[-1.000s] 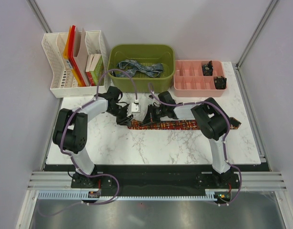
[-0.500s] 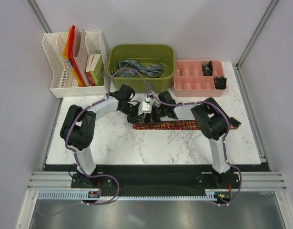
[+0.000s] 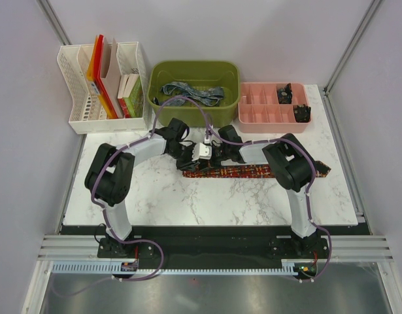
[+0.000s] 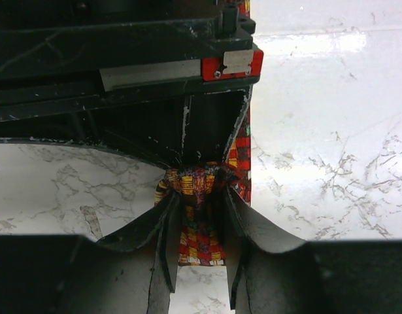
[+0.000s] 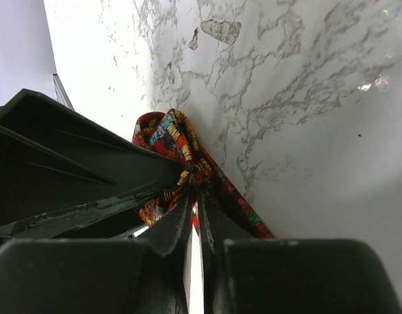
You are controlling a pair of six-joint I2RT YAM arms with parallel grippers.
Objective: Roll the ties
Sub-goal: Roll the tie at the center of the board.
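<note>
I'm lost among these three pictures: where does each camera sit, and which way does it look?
Top external: fixed above and behind the arm bases, looking down on the table; both arms show whole, left gripper and right gripper meeting on the red tie.
Left wrist: on the left wrist, looking along its own fingers at the tie's bunched end.
Right wrist: likewise, over its own fingers.
Shared: both wrist views show that bunched end.

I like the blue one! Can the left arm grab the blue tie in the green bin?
Probably, once free: the left gripper is pinching the red tie, but the open green bin sits close behind it.
</note>
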